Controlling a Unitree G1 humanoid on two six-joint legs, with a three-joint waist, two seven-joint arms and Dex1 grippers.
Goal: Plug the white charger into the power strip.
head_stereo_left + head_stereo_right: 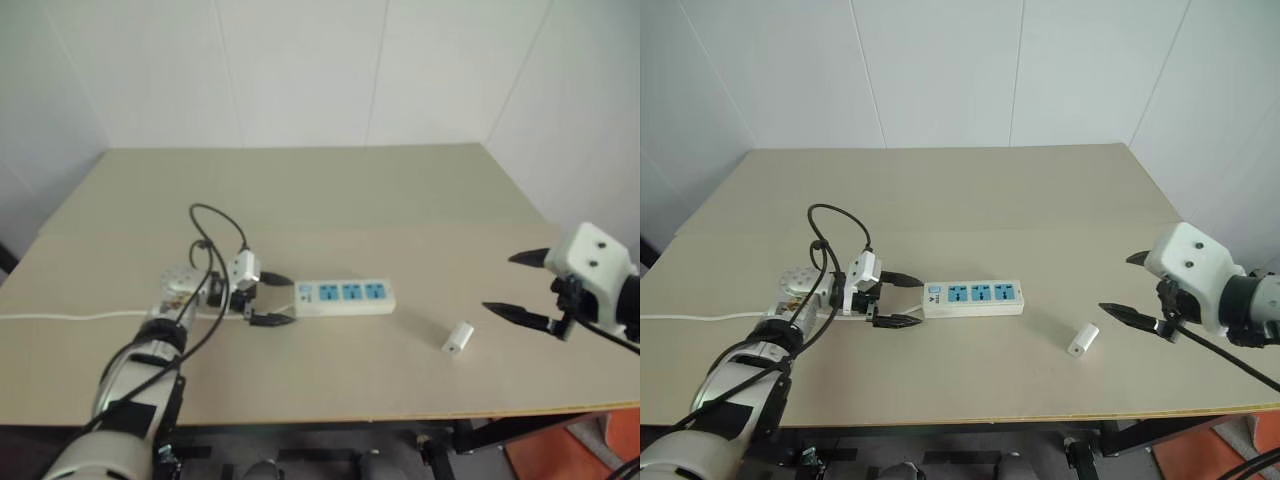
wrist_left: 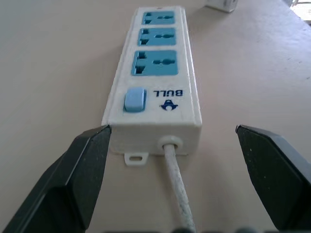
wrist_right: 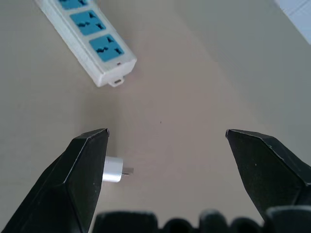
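The power strip (image 1: 344,296) lies flat near the middle of the beige table, three blue sockets facing up, its switch end and white cord toward my left gripper (image 1: 277,299). That gripper is open just off the strip's cord end, one finger on each side of the cord (image 2: 176,184), touching nothing. The white charger (image 1: 457,338) lies on its side on the table to the right of the strip, prongs visible (image 3: 114,170). My right gripper (image 1: 522,285) hovers open to the right of the charger, apart from it.
The strip's white cord (image 1: 70,317) runs left across the table to the edge. Black cables loop over my left wrist (image 1: 215,235). The table's front edge (image 1: 350,418) is close below the charger. White walls stand behind the far edge.
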